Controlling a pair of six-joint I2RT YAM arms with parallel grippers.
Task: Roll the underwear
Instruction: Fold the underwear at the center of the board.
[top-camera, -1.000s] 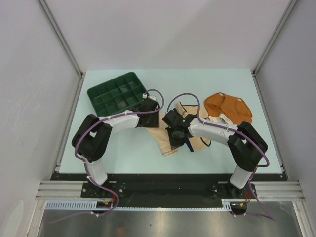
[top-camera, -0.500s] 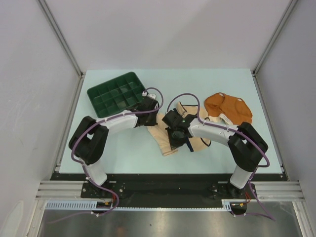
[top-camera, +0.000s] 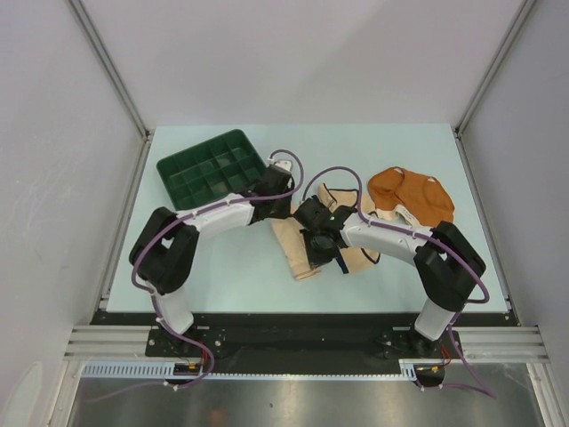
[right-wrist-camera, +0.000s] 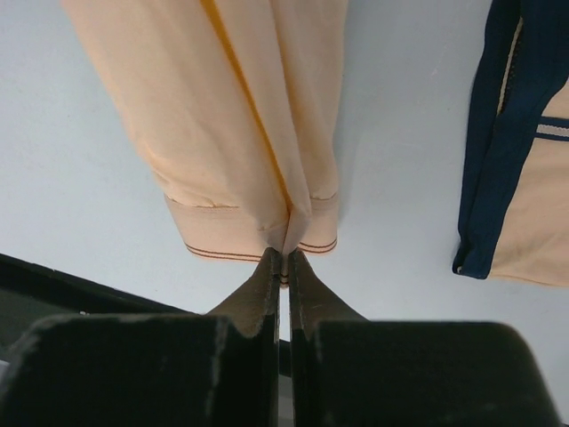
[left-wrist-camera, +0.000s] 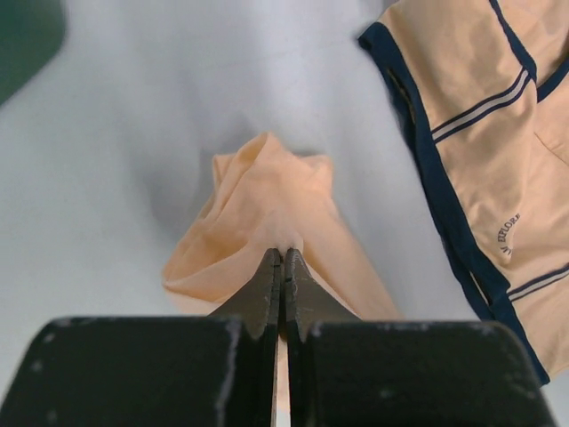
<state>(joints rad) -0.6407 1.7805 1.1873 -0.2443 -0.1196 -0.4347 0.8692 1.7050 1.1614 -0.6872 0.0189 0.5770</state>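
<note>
So both pincers were clamped on the same garment, the pale peach underwear (right-wrist-camera: 233,107). The right gripper (right-wrist-camera: 283,253) had its fingers pressed together on the hem end, right where the thin brown stitch lines ran. From there the cloth stretched straight ahead of it as a long folded strip, flat on the table (top-camera: 231,267). The left gripper (left-wrist-camera: 283,254) was pinched shut on the other end, and the fabric was bunched into a soft, puffy lump just in front of its tips.

The cream underwear with dark trim (left-wrist-camera: 480,133) lay ahead and to the right of the left pincer. It was also off to the right of the right pincer, with a strip of bare table between it and the peach one. The rust-orange underwear (top-camera: 411,194) sat well beyond the right pincer, out toward the right side. The dark green tray (top-camera: 211,169) was to the left of the left pincer, not touching it as far as I could tell.
</note>
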